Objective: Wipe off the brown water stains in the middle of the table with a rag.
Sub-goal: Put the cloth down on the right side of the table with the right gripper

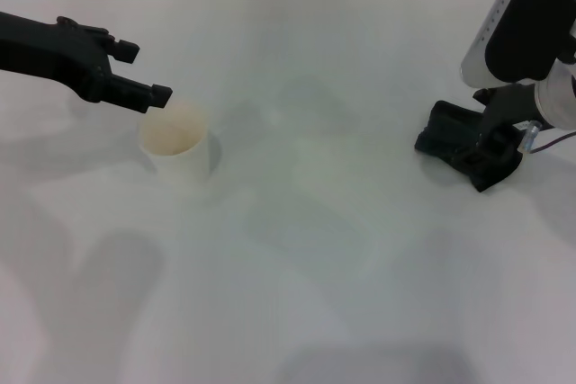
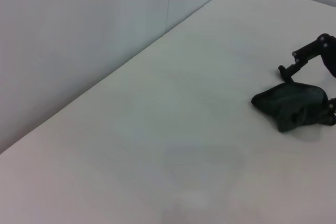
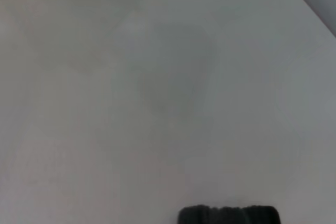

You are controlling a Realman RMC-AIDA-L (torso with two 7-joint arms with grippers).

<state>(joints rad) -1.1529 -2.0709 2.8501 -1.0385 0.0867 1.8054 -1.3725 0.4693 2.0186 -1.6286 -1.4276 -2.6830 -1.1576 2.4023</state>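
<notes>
Two grippers are in view, and we start at their jaws. Our right gripper (image 1: 486,155) is down at the right side of the table (image 1: 297,312), its fingers against the rag (image 1: 450,135), a dark green-black wad of folded cloth lying on the white surface. In the left wrist view the rag (image 2: 294,106) rests flat on the tabletop with the right gripper's fingers (image 2: 307,56) touching its far-right side; we cannot tell whether the jaws are closed on the cloth or only pressed against it. Our left gripper (image 1: 148,74) hangs at the left, above the far rim of a translucent white cup (image 1: 177,143) that stands upright with a pale tan tint inside. Its jaws are spread apart and hold nothing. Between cup and rag, the middle of the table shows only faint greyish shadows; we see no brown blotch there in any view.
</notes>
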